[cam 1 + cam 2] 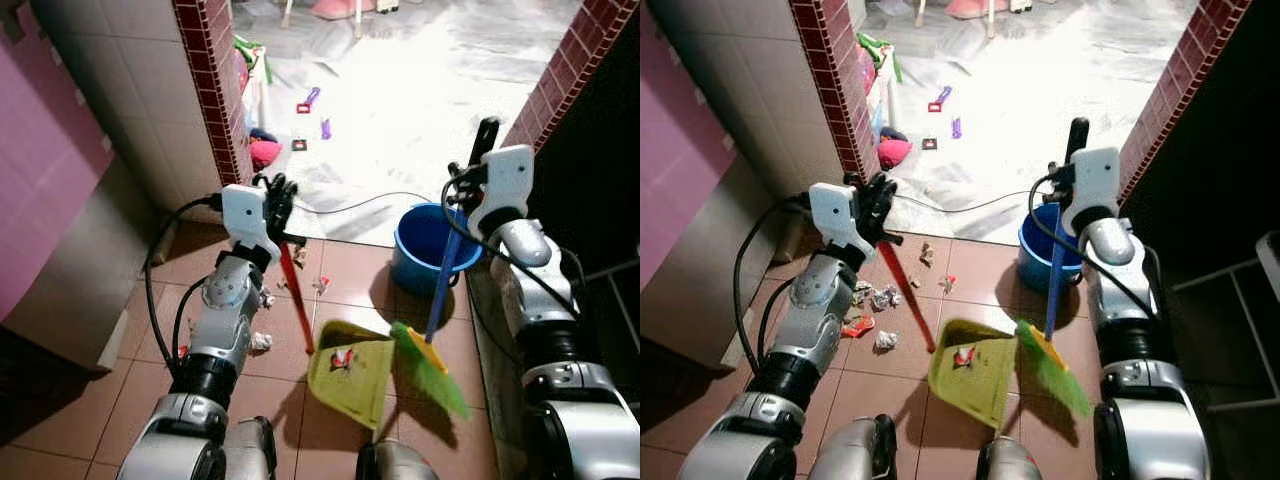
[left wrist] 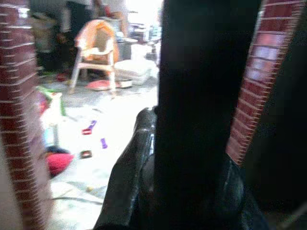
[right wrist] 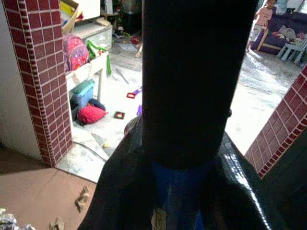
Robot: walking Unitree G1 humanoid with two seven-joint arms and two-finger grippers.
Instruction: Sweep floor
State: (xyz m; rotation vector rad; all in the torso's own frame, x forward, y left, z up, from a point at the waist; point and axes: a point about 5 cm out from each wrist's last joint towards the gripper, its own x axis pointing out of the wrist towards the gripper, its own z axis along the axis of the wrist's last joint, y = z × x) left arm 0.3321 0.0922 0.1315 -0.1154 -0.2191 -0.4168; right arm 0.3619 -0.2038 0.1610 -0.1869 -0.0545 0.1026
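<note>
Terracotta floor tiles [image 1: 970, 270] are bounded by two red-brick pillars, with a pale glossy floor seen beyond them. One yellow-green plastic dustpan [image 1: 350, 378] is set flat on the tiles, its thin red handle [image 1: 296, 297] clenched in the left gripper [image 1: 276, 203]. One broom [image 1: 432, 368] with green bristles is stood beside the pan's edge, its blue pole [image 1: 447, 268] grasped by the right gripper [image 1: 484, 140]. One round blue bucket [image 1: 420, 247] is seen just behind the pole. Roughly half a dozen crumpled scraps [image 1: 880, 300] are scattered left of the dustpan, and one red scrap [image 1: 963, 357] lies in it.
</note>
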